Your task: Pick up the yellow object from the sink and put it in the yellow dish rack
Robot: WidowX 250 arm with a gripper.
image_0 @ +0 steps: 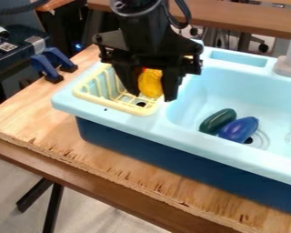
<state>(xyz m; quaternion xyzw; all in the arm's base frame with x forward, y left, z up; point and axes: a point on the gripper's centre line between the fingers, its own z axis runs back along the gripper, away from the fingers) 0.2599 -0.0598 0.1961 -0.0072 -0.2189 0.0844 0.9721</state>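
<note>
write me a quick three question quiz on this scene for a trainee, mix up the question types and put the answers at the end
1. Multiple choice: what does the gripper hold?
a) a green sponge
b) a yellow-orange object
c) a silver pot

2. True or false: the gripper hangs over the yellow dish rack.

3. Fill in the missing word: in the basin of the light blue sink, right beside the dark green toy vegetable, lies a blue-purple toy ____.

Key: 1. b; 2. true; 3. eggplant
</note>
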